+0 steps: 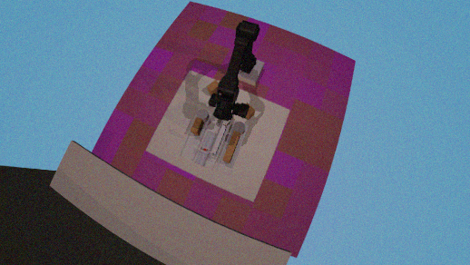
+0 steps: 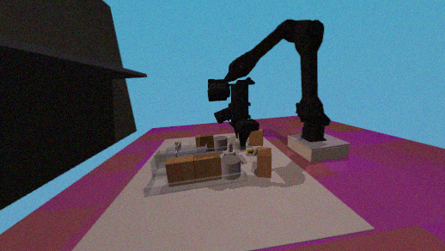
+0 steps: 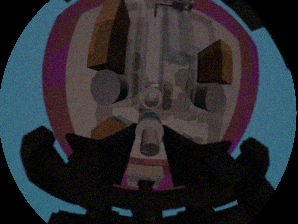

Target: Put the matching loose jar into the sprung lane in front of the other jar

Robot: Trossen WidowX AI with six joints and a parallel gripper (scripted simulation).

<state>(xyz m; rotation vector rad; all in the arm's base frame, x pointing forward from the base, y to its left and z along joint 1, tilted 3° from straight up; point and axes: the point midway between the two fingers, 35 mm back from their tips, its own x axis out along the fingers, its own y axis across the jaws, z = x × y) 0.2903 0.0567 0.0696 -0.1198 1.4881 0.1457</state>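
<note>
My gripper (image 3: 149, 127) (image 2: 243, 137) (image 1: 222, 117) is shut on a small pale jar (image 3: 150, 142), which lies between the fingers in the wrist view. It hangs low at the front end of the clear sprung lane (image 3: 161, 50) (image 2: 189, 151) (image 1: 210, 144). A matching small jar (image 3: 151, 99) (image 2: 230, 147) stands in the lane just ahead of the held one. The pusher plate (image 2: 177, 146) shows just behind that matching jar. In the top and exterior views my fingers hide the held jar.
Brown boxes (image 3: 107, 35) (image 3: 215, 62) (image 2: 193, 168) and grey cylinders (image 3: 107, 86) (image 3: 210, 96) (image 2: 230, 167) fill the lanes on both sides. Loose brown boxes (image 2: 264, 162) (image 2: 256, 137) stand by the rack front. The arm's base block (image 2: 320, 147) is at the right.
</note>
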